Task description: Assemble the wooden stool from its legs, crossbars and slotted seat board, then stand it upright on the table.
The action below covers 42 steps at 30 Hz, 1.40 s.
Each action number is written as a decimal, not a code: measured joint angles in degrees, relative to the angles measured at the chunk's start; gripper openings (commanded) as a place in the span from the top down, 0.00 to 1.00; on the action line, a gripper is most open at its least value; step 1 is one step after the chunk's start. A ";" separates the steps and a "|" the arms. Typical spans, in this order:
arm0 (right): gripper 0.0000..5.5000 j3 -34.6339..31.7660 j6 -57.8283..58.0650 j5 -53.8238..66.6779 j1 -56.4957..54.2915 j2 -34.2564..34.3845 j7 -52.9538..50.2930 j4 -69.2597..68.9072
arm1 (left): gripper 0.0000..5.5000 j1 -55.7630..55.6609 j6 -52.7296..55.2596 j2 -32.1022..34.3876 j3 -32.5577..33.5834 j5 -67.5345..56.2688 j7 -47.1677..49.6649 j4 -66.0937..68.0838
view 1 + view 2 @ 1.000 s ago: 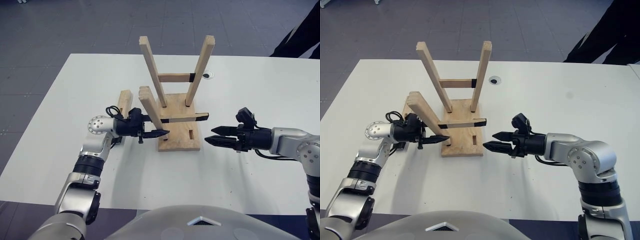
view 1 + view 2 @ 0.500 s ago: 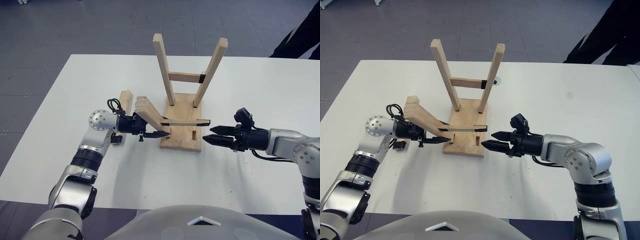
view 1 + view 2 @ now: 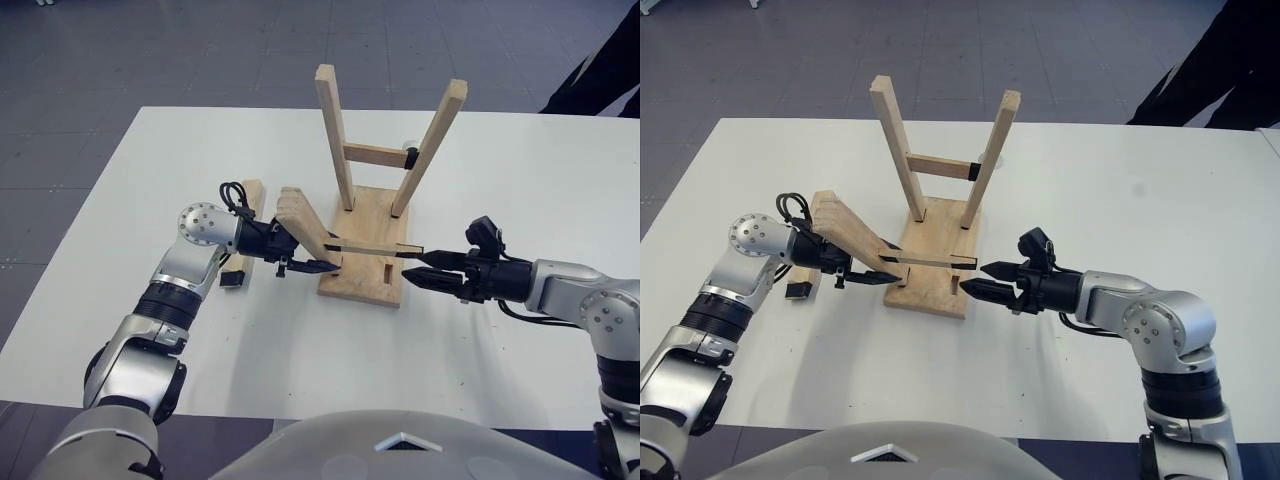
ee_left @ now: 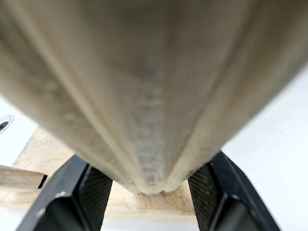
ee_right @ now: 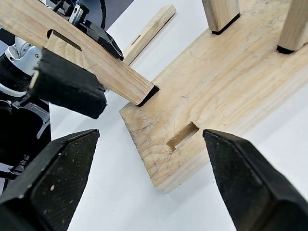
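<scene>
The slotted seat board (image 3: 368,212) lies flat on the table. Two legs (image 3: 334,135) (image 3: 428,145) stand in it, joined by a crossbar (image 3: 375,154). My left gripper (image 3: 322,266) is shut on a third leg (image 3: 301,224), tilted, with its foot at the board's near left corner. A thin crossbar (image 3: 366,245) runs from that leg toward my right gripper (image 3: 411,268), which is open just off its black-tipped end. In the right wrist view an empty slot (image 5: 183,134) lies between the open fingers (image 5: 53,178). The left wrist view has the held leg (image 4: 144,96) between both pads (image 4: 94,190).
A loose wooden leg (image 3: 251,194) lies on the table behind my left arm, and its near end is black. Bare white table (image 3: 520,190) spreads to the right and in front of the board.
The held leg has tipped lower toward the board's corner. My right gripper has barely moved and is now just off the crossbar's free end. The head view has not shifted.
</scene>
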 measured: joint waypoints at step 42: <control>0.28 -1.18 -2.32 -3.30 3.11 1.69 -0.95 -1.17 | 0.24 31.74 25.96 7.25 5.02 10.43 24.51 -38.06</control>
